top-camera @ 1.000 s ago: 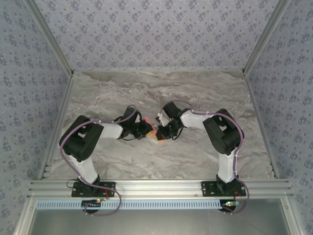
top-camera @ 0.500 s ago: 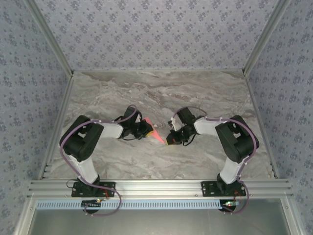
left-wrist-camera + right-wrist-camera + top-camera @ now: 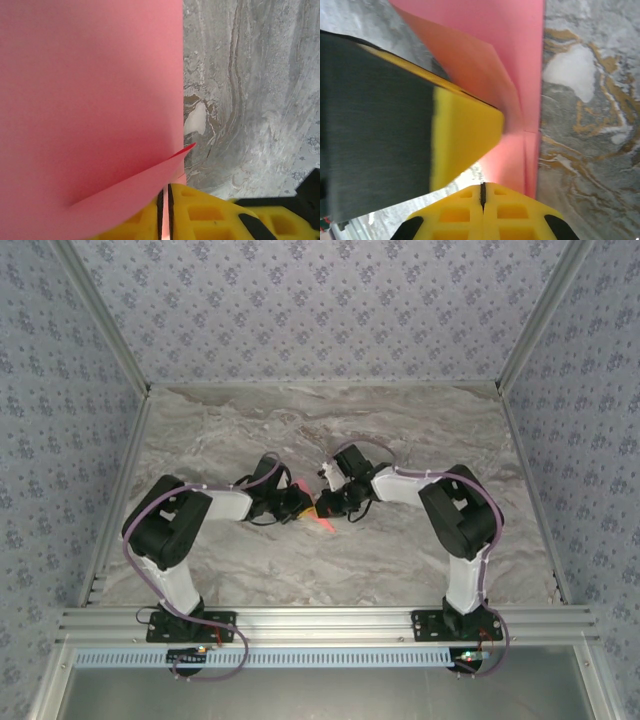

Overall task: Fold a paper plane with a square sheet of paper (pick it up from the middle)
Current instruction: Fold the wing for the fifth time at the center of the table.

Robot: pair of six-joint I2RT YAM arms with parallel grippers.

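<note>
The left gripper (image 3: 165, 210) is clamped on the paper (image 3: 90, 100): its yellow fingers stand almost together with a thin strip of pink caught in the slit between them. It sits just left of the middle of the marble-patterned tabletop (image 3: 400, 430). The right gripper (image 3: 482, 192) has its fingers pressed together with nothing visible between them. Its tips lie against the paper's near edge, just right of the tabletop's middle and close to the left gripper. The paper itself lies at the middle of the tabletop, low over the surface, though I cannot tell whether it touches. It is no longer a flat square. The left wrist view shows a slanted flap laid over the main face and ending in a sharp tip at a long straight edge. The right wrist view shows several layers meeting along creases. I judge the folding to be well under way, with at least one diagonal fold and a lengthwise fold made. The shape does not yet read as a finished narrow dart. The wings probably remain to be folded down and the creases pressed, and the closed right gripper looks placed to press or slide along a fold. No brand, label or writing can be read; the walls (image 3: 320, 300) carry only a small repeating flower pattern.
</note>
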